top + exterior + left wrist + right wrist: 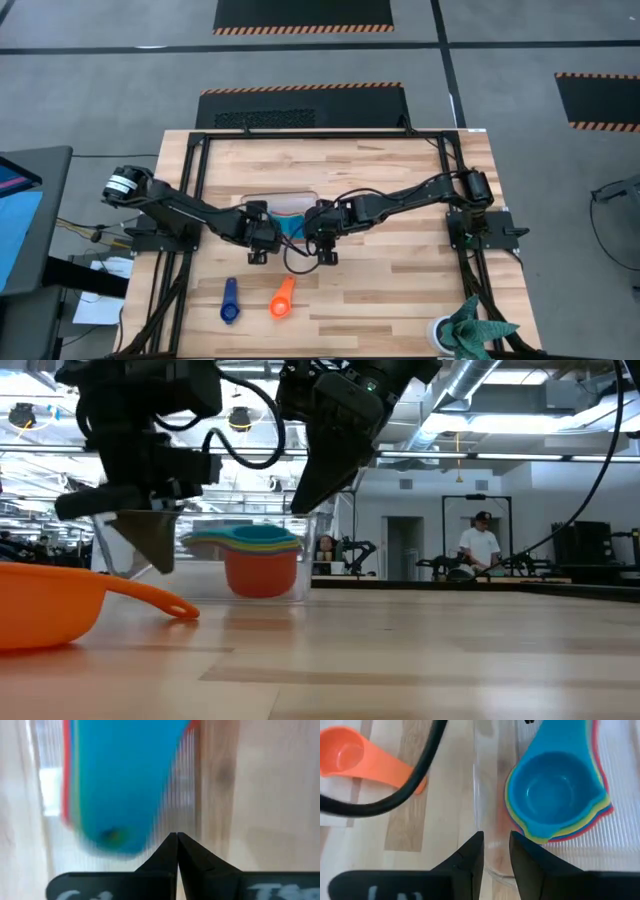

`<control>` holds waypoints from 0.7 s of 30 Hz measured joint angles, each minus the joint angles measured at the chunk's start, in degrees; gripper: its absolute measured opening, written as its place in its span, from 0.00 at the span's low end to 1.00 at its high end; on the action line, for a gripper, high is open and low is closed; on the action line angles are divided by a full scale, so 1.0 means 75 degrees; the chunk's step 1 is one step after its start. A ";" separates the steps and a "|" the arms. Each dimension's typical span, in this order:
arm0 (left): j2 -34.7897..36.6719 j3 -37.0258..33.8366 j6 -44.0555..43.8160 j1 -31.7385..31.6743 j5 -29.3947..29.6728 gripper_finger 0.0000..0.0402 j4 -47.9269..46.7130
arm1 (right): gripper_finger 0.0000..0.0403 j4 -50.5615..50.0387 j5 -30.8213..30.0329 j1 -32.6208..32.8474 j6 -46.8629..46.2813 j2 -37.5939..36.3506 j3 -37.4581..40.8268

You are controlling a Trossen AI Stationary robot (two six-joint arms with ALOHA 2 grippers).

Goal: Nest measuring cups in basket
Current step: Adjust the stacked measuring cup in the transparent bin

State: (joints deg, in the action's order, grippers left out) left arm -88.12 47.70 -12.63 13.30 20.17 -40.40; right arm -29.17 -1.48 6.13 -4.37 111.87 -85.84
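The right gripper (496, 851) has its jaws partly apart, one on each side of the clear wall of the basket (479, 795). They look like they are pinching that wall, but the see-through plastic makes it hard to be sure they touch it. The left gripper (177, 851) has its jaws clenched tight with nothing between them. It hangs just over the other end of the basket.

Inside the basket sits a stack of measuring cups (555, 795), one inside the other. The light blue cup is on top, and thin edges of green, yellow, blue and red peek out under it. From the low view the red cup at the bottom of the stack (260, 570) shows through the basket wall.

Both arms meet in the middle of the worktop (400, 280), so the room around the basket is tight. The front part of the worktop is open. There the orange cup (283, 297) and the dark blue cup (230, 300) lie side by side, well apart from the basket. A green plant (470, 328) stands at the front right corner.

No writing can be read. The left wrist view is blurry. A black cable (390, 795) crosses the right wrist view and hides part of the orange cup's handle.
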 joint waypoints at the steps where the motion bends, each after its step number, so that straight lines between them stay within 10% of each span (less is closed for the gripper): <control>1: 0.0000 0.0112 -0.0011 0.0000 -0.0030 0.00 -0.0316 | 0.29 -0.0006 0.0005 0.0000 -0.0038 0.0000 -0.0003; 21: 0.0268 0.1306 0.0281 -0.0358 0.0570 0.00 -0.1585 | 0.29 0.0193 -0.0457 0.0000 -0.0046 -0.0217 -0.0009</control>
State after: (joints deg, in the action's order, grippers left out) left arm -86.11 57.49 -10.52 10.61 24.45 -52.29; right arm -27.72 -4.90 6.13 -4.71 110.25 -85.91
